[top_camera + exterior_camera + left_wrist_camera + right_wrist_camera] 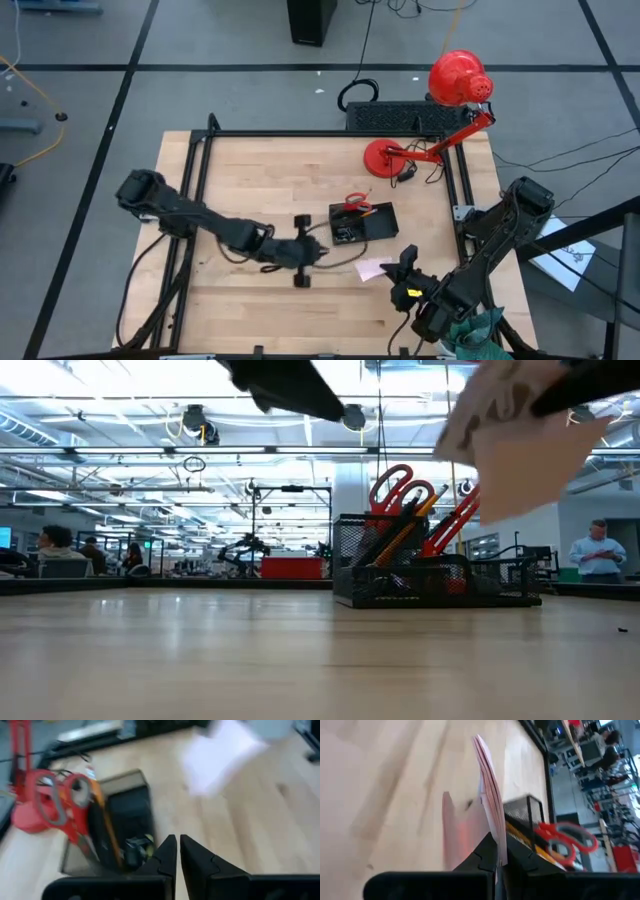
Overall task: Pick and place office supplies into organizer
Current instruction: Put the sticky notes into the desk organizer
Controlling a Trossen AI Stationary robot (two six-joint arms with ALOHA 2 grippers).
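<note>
R gripper (496, 851) has its fingers clenched on the pink sticky-note pad (487, 795), pinching it by one edge. In the high view the pad (372, 268) sits just off the organizer's (364, 222) near corner, on the R arm's side, w/ the gripper (403, 262) right beside it. Low view shows the pad (520, 450) up off the bench (270, 180), above the organizer (440, 575).

L gripper (322, 252) is near the organizer's opposite end, fingers pressed together w/ nothing between them (178, 857); it holds no item.

Organizer is a black mesh tray approx mid-bench. Red-handled scissors (355, 203) stand in it, handles up, w/ an orange pencil (405, 530) leaning alongside. A small yellow piece (148, 839) lies in a compartment, next to a dark item too blurred to ID.

Red desk lamp (440, 120) stands beyond the organizer, at the bench's far edge.
</note>
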